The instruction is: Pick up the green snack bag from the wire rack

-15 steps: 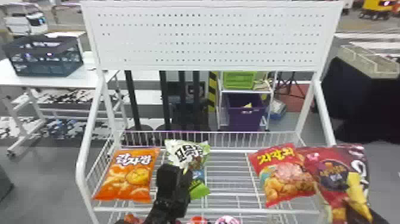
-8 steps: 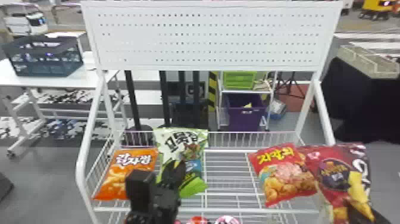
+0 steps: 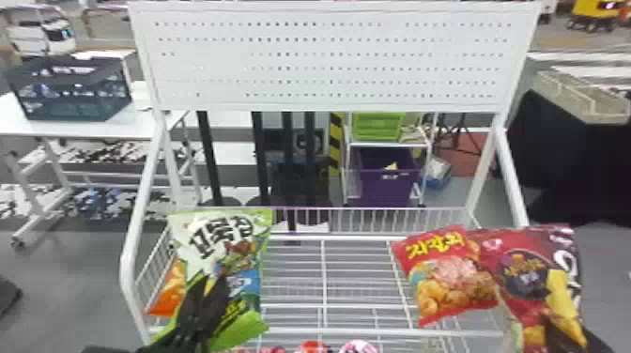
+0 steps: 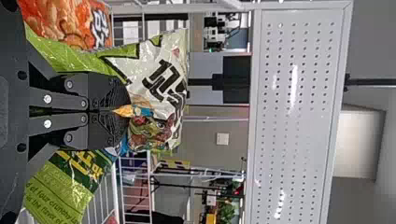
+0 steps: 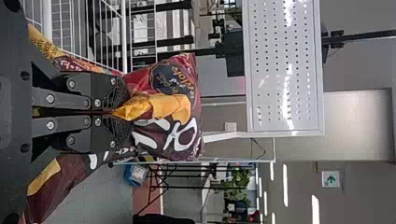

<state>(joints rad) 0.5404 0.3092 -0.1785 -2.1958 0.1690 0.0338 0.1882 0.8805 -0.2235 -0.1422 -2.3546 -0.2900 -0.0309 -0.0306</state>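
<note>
Two bags pinched, with the green bag [image 3: 211, 244] upright at the left of the rack [image 3: 399, 333].
From where I stand, the left end effector [image 4: 122, 112] is closed on its middle, the right end effector [image 5: 122, 113] on a dark red bag [image 3: 530, 272]. Best lift straight and slowly with a light, firm squeeze; the loose ends could swing. The orange bag [image 3: 162, 307] sits close behind and the side post [image 3: 139, 202] is near, so drifting left risks a snag. A red bag [image 3: 450, 277] lies rightward.
</note>
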